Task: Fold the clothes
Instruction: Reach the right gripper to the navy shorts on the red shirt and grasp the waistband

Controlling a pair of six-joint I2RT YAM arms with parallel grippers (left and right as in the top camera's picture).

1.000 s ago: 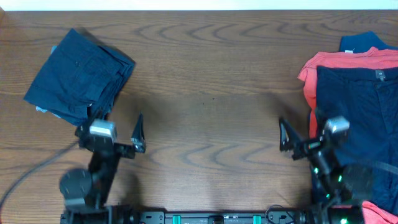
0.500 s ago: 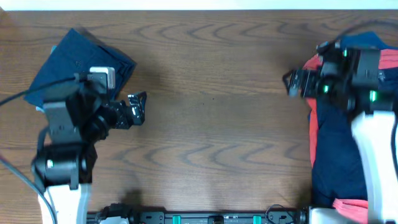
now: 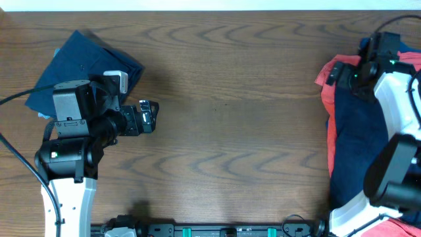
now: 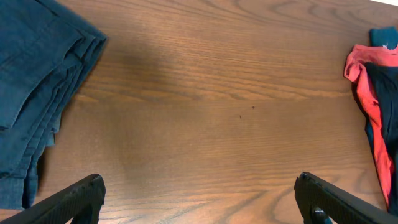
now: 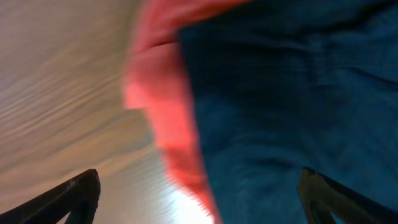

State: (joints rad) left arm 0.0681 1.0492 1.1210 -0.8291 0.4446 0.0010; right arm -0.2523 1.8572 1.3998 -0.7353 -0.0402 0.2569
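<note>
Folded navy cotton shorts [image 3: 75, 59] lie as a layered rectangle at the wood-grain counter's [image 3: 223, 99] left. A soft coral shirt [image 3: 322, 82] and rumpled navy cloth [image 3: 358, 138] heap at its right. The left gripper [image 3: 150, 116] and right gripper [image 5: 202, 193] hold their jaws wide, empty.

Your folded shorts [image 3: 69, 76] read as dark navy, plain, with no print. The table [image 3: 230, 99] is mid-brown with darker wavy wood grain. A coral-red shirt [image 4: 356, 61] sits with the second pair of dark navy shorts [image 3: 355, 138]. The right wrist view is blurred, so a faint pattern there may escape you. The blue garment [image 4: 385, 36] is brighter than either navy.
</note>
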